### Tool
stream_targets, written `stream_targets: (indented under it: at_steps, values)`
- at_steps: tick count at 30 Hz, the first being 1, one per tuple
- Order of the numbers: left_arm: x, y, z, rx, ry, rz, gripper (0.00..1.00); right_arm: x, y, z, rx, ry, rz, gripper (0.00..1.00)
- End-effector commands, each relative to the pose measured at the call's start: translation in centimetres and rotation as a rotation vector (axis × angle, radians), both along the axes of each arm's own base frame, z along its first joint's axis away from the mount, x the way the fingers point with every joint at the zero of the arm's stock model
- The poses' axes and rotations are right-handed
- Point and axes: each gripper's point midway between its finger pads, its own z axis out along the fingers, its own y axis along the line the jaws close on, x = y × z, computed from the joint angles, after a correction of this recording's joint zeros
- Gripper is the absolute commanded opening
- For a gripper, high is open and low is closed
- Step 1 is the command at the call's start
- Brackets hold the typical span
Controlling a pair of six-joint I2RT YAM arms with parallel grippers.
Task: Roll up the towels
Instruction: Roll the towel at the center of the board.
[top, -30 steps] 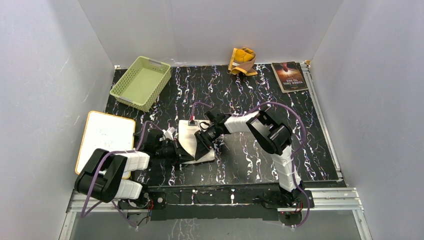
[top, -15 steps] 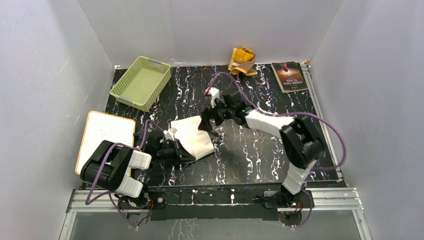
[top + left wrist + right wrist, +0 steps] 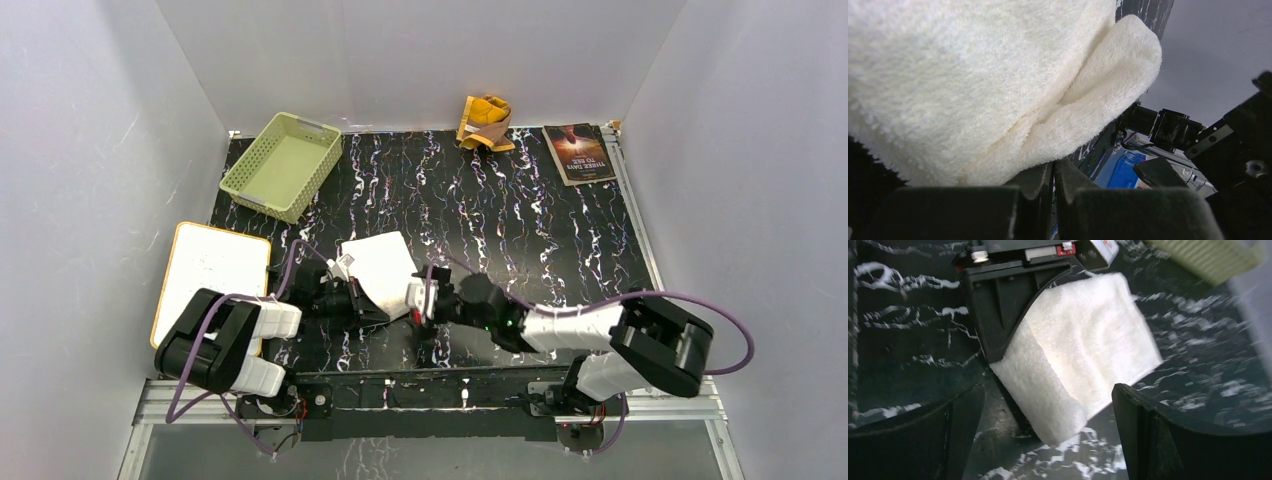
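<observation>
Cream towel (image 3: pixel 385 268) is laid folded on the table (image 3: pixel 560 230), edge pinched in left gripper (image 3: pixel 1053 172), jaws closed. Right gripper (image 3: pixel 1048 395) is held beside it, jaws wide open. Yellow towel (image 3: pixel 485 122) is bunched at far edge.

Plain white walls (image 3: pixel 400 50), black marbled tabletop (image 3: pixel 520 210)

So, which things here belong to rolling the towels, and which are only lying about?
For the job: cream-white towel, pinched by the left gripper; mustard-yellow towel at the far edge.
Lying about: green basket; book; white board.
</observation>
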Motion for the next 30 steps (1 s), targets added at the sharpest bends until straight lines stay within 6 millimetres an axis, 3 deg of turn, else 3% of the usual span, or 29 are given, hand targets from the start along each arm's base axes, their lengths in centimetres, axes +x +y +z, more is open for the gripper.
stream_targets:
  at_steps: [1, 4, 10, 19, 20, 22, 30]
  values:
    - [0.4, 0.5, -0.2, 0.039, 0.002, 0.028, 0.0, 1.7, -2.5, 5.8, -0.104, -0.668, -0.097, 0.98]
    - [0.6, 0.4, 0.0, 0.032, -0.004, 0.025, 0.0, -0.1, -3.6, 3.2, -0.234, -0.78, -0.076, 0.97]
    - [0.8, -0.1, -0.2, 0.005, 0.01, 0.008, 0.0, -1.5, -2.5, 0.6, -0.32, -0.799, 0.018, 0.92]
    - [1.1, -0.3, 0.3, -0.006, 0.008, -0.008, 0.0, -2.5, -0.5, -1.7, -0.364, -0.782, 0.159, 0.8]
    - [1.1, -0.4, 0.4, -0.008, 0.006, -0.009, 0.0, -2.4, 0.6, -0.7, -0.333, -0.785, 0.16, 0.8]
    - [1.2, -0.4, 0.5, -0.011, 0.004, -0.011, 0.0, -2.7, 1.2, -0.8, -0.32, -0.759, 0.18, 0.79]
    - [1.1, -0.6, 0.5, -0.022, 0.008, -0.019, 0.0, -3.5, 2.1, -3.4, -0.369, -0.656, 0.257, 0.66]
